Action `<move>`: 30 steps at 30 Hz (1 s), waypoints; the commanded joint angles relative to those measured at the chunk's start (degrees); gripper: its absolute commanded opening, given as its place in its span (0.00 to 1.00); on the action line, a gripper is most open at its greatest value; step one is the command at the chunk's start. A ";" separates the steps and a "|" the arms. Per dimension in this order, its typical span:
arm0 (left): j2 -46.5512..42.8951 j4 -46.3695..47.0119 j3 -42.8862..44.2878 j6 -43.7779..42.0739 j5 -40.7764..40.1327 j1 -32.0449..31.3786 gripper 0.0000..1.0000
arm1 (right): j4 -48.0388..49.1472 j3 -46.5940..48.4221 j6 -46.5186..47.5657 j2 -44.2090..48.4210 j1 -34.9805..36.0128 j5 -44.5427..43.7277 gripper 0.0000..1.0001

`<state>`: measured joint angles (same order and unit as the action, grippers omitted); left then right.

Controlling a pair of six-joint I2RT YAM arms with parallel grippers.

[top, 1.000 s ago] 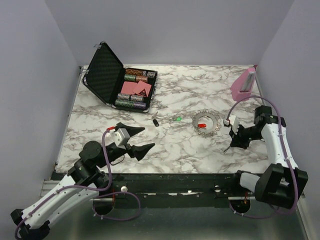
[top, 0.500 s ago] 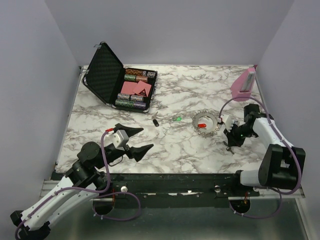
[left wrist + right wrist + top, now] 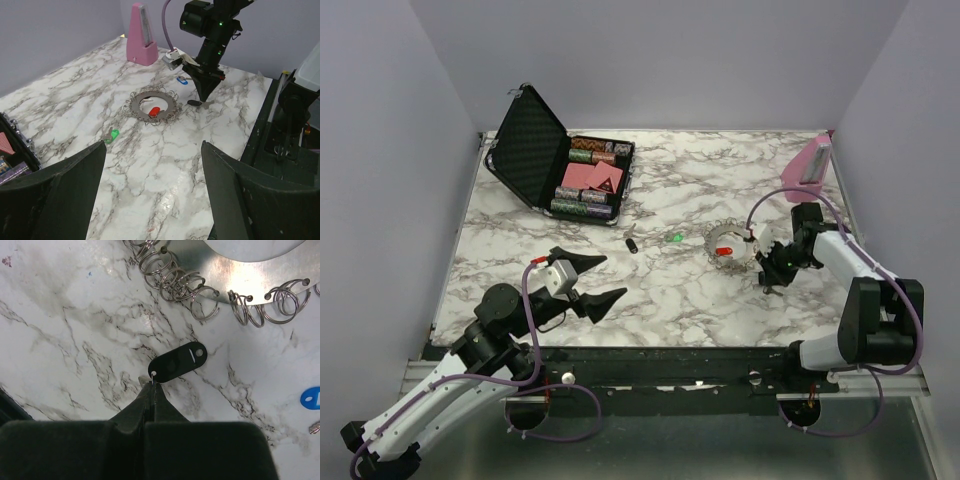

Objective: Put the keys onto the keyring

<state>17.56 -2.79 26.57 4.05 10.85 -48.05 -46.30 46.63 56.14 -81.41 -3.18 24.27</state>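
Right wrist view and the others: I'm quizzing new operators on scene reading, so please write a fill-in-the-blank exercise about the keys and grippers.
1. The gripped key, pinched in the shut right gripper, has a ___ head.
2. The left gripper stands ___, holding nothing.
3. The lone key lying inside the keyring has a ___ head.
Missing words: black; open; red.

The keyring [image 3: 135,104] lies flat on the marble bench [image 3: 75,100]. It is a silvery disc edged with small wire loops, and a red-headed key [image 3: 154,111] rests in its open middle. A green-headed key [image 3: 114,135] lies well apart on one side and a blue-headed key [image 3: 181,80] near the other. A black-headed key [image 3: 177,361] is held just beside the loops, in the closed tip of the right pincer [image 3: 151,385].
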 commanded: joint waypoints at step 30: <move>-2.27 -0.03 0.59 -0.36 -0.66 -0.11 0.86 | -13.55 -1.99 7.85 14.01 -0.07 -15.14 0.01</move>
<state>16.43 -2.79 26.57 4.05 10.52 -48.07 -60.73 44.51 63.46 -63.90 -3.07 10.26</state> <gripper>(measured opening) 0.853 0.008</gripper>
